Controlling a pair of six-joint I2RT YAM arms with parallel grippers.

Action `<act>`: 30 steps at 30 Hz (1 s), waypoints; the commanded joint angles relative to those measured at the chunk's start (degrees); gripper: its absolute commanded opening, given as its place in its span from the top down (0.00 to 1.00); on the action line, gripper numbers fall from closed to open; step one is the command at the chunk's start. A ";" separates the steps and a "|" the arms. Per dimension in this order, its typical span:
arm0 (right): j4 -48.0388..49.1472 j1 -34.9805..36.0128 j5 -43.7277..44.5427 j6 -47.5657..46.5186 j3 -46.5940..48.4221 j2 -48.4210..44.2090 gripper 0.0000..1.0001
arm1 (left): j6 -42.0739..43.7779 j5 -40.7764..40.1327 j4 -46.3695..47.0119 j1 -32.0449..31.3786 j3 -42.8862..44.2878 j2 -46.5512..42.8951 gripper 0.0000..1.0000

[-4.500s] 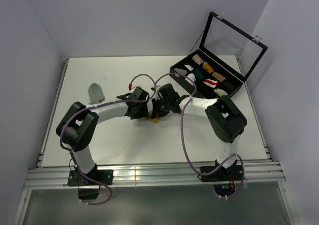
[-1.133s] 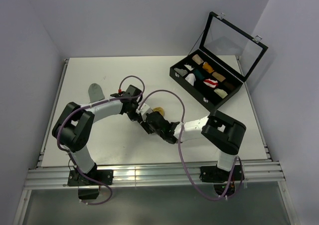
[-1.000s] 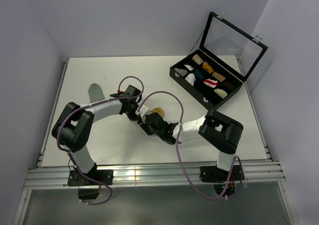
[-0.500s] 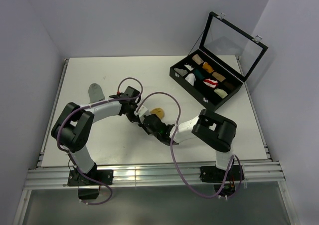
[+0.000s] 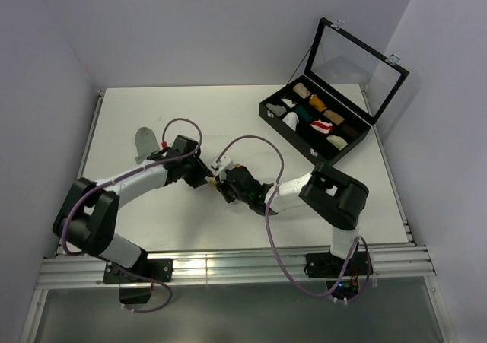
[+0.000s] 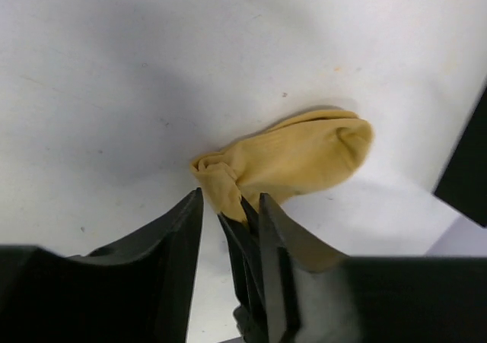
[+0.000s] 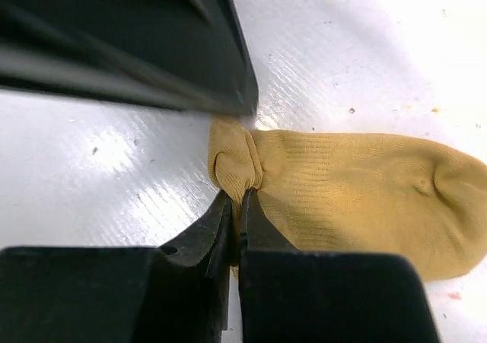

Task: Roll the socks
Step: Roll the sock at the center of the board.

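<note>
The mustard-yellow sock point(image 6: 300, 157) lies flat on the white table, its cuff end bunched; it also shows in the right wrist view point(image 7: 358, 191). My right gripper point(image 7: 240, 200) is shut on that bunched cuff. My left gripper point(image 6: 228, 206) is open, and its two fingers straddle the right fingertips and the cuff without pinching it. In the top view both grippers meet mid-table, left point(image 5: 204, 177) and right point(image 5: 227, 182), and cover the sock. The grey sock point(image 5: 146, 141) lies flat at the left. The red-and-white striped sock is in the black case.
The black compartmented case point(image 5: 268, 115) with its glass lid point(image 5: 358, 61) raised stands at the back right, holding several small fabric rolls. Purple cables loop over both arms above the table middle.
The left arm has swung its elbow out to the left and its gripper has shifted slightly left. The right gripper has stayed on the sock's cuff, and the sock is now covered in the top view.
</note>
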 commanded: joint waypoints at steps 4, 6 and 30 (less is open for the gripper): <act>-1.71 -7.85 -21.92 9.45 -0.35 -2.44 1.00 | -2.75 -5.64 4.94 1.20 -4.34 -11.02 0.47; -0.83 -11.46 -30.01 13.39 0.09 -1.22 1.00 | -2.31 -6.09 6.35 1.20 -6.62 -12.70 0.47; 29.23 -28.43 -53.67 54.11 -3.95 19.18 1.00 | -2.04 2.35 21.82 -2.14 -11.20 -2.43 0.48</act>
